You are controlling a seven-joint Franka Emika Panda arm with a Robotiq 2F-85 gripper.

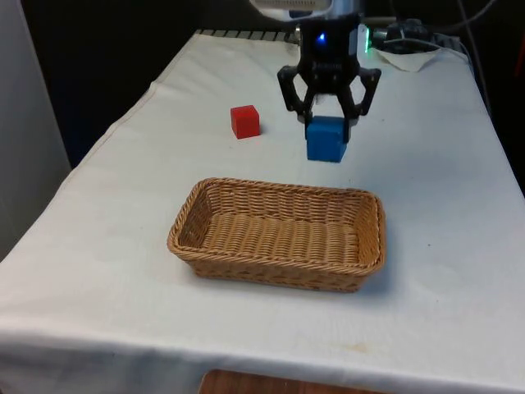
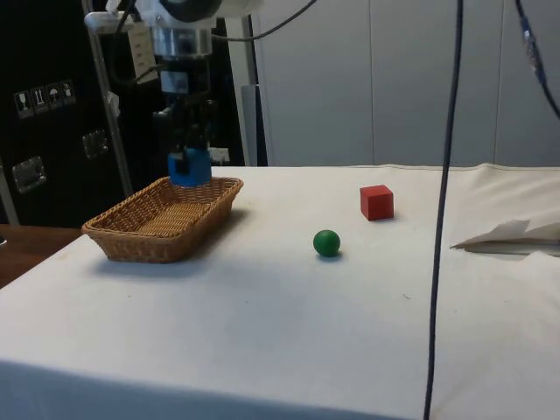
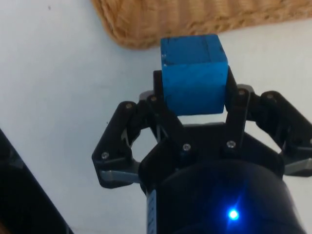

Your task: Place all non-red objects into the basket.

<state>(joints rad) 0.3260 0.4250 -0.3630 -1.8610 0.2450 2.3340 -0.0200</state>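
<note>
On the counter (image 1: pixel 123 246), from the front view's left to its right: red cube (image 1: pixel 244 121) resting well apart from wicker basket (image 1: pixel 279 234); blue cube (image 1: pixel 326 138) clamped between closed jaws of gripper (image 1: pixel 328 123), lifted clear, beyond basket's far rim; green ball (image 2: pixel 326 242) nearby in side view.

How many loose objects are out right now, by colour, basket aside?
Blue: 1, the blue cube, held in the tool above the table.
Red: 1, the red cube, on the cloth.
Green: 1, the green ball, on the cloth.
Total: 3. The basket holds none.
</note>
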